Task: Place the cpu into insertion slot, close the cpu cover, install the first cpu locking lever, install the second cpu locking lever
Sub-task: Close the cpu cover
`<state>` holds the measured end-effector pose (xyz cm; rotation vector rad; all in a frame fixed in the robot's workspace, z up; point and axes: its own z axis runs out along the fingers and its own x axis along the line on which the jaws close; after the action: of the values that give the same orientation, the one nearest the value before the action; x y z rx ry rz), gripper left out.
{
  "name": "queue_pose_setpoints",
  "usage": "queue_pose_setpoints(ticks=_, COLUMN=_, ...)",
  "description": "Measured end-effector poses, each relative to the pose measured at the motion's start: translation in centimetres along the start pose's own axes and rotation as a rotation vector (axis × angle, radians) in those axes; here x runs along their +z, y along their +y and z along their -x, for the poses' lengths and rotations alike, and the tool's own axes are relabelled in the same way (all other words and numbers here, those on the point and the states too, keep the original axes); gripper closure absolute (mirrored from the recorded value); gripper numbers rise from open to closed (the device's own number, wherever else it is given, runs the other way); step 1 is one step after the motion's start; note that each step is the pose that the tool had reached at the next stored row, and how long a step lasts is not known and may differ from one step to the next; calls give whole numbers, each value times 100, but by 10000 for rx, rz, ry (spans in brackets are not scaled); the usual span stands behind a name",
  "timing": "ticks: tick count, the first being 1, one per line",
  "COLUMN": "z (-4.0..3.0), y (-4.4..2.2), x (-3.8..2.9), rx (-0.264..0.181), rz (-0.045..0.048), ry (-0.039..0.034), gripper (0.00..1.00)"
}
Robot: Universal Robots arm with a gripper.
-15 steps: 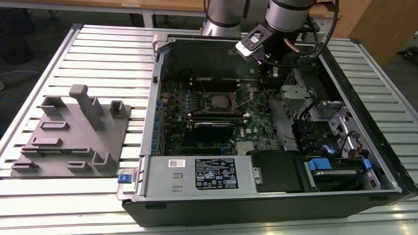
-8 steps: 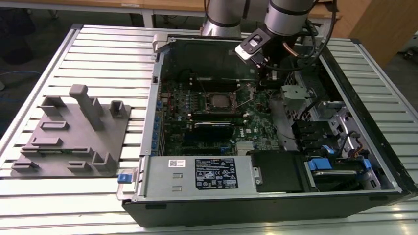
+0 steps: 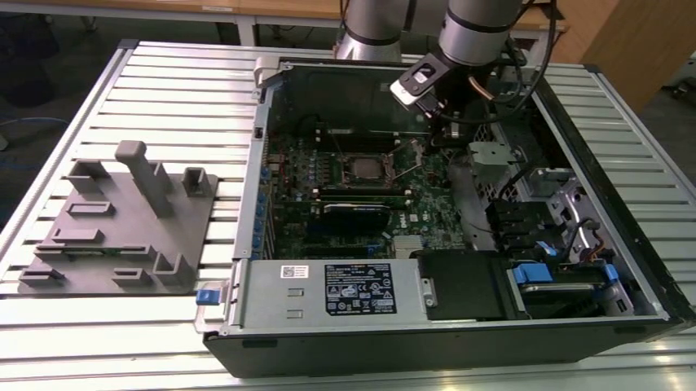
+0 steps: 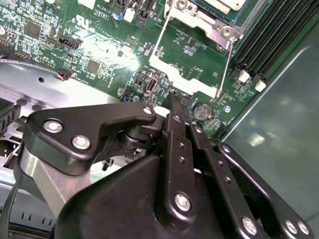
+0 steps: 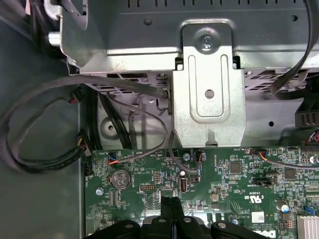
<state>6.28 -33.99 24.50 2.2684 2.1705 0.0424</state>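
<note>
The insertion slot [image 3: 364, 169] sits mid-board inside the open computer case. A pale grey cpu [image 3: 366, 170] lies in its centre, and the metal cpu cover [image 4: 202, 21] appears to lie flat around it. Two thin wire locking levers [image 4: 225, 59] run out from the socket's corner; in the exterior view one lever [image 3: 410, 156] stands up from the board. My gripper [image 3: 435, 134] hangs over the board on the exterior view's right of the socket, clear of it. Its black fingers are shut with nothing between them, in both wrist views [image 4: 174, 102] [image 5: 172, 201].
Black memory slots [image 4: 271, 35] flank the socket. A coin cell [image 5: 120, 178], loose cables [image 5: 45, 159] and a grey metal bracket [image 5: 208, 94] lie just beyond the fingertips. A grey fixture plate [image 3: 120, 220] stands on the slatted table at the exterior view's left.
</note>
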Motion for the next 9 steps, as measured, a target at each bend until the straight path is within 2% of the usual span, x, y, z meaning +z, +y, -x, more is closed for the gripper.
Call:
queue_pose_setpoints(ticks=5, z=1, y=-17, x=4, rx=0, rz=0, ry=2, gripper=90)
queue_pose_setpoints(ticks=9, z=3, y=-73, x=3, rx=1, rz=3, ry=7, gripper=90)
